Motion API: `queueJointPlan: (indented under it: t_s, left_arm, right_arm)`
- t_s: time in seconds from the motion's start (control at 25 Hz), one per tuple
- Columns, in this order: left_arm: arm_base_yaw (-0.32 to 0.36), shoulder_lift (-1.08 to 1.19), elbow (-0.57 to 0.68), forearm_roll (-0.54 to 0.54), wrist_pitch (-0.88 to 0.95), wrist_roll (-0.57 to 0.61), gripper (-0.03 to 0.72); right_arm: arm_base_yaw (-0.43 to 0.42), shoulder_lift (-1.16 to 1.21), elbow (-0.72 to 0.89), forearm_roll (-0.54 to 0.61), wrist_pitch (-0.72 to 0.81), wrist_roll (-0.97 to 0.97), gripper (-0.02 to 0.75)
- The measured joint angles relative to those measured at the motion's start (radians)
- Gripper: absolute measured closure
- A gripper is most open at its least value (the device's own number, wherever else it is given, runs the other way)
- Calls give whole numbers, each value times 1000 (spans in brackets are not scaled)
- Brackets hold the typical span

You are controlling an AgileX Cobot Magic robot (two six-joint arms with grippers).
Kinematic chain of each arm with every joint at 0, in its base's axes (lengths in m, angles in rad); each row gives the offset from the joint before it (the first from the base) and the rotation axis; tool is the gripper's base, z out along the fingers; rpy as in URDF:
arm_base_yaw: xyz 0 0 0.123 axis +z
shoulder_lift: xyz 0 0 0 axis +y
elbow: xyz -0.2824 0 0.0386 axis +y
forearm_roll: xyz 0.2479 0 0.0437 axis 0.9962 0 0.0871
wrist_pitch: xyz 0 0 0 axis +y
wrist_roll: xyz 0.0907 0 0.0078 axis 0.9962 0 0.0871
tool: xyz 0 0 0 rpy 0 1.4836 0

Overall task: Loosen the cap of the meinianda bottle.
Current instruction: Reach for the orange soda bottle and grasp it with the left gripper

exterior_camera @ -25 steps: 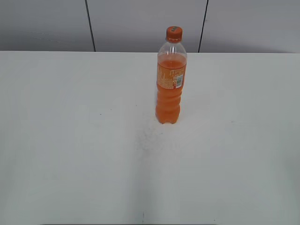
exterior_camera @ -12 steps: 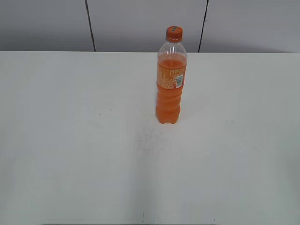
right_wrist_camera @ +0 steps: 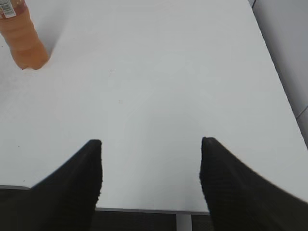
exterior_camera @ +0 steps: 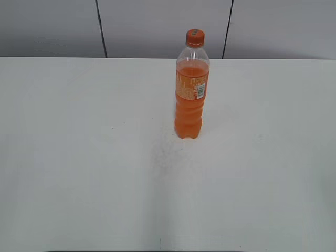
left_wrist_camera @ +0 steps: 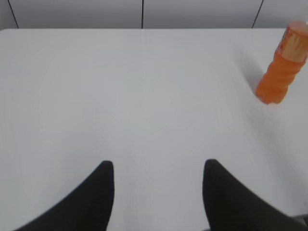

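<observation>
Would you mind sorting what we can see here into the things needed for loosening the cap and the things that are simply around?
Needed for the job:
- meinianda bottle, upright on the table
- cap, on the bottle
- left gripper, open, empty
- right gripper, open, empty

Simply around:
- white table
- grey panelled wall behind it

meinianda bottle [exterior_camera: 191,94] upright, orange drink; cap [exterior_camera: 195,38] on
</observation>
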State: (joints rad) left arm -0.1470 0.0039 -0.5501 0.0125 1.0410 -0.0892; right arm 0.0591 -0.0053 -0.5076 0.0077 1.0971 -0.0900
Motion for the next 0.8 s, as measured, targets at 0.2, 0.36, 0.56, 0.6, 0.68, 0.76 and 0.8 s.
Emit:
queueJointPlan:
  t_s: [0.2, 0.36, 0.56, 0.6, 0.68, 0.76, 0.8]
  left_arm:
    - [0, 83, -86, 29, -152, 0, 314]
    - [0, 193, -104, 52, -350, 0, 314]
    - [0, 378, -104, 55, -640, 0, 314]
    - [0, 413, -104, 58, -694, 0, 314]
    - [0, 499, -104, 79, -797, 0, 314]
    - [0, 579, -90, 112, -919, 0, 314]
    - [0, 620, -74, 128, -996, 0, 314]
  right_arm:
    - [0, 0, 0, 0, 0, 0, 258]
    - [0, 0, 0, 0, 0, 0, 258]
    - [0, 0, 0, 0, 0, 0, 258]
    - [0, 0, 0, 0, 0, 0, 258]
    - [0, 0, 0, 0, 0, 0, 258]
    - [0, 0, 0, 0, 0, 0, 258]
    - [0, 0, 0, 0, 0, 0, 258]
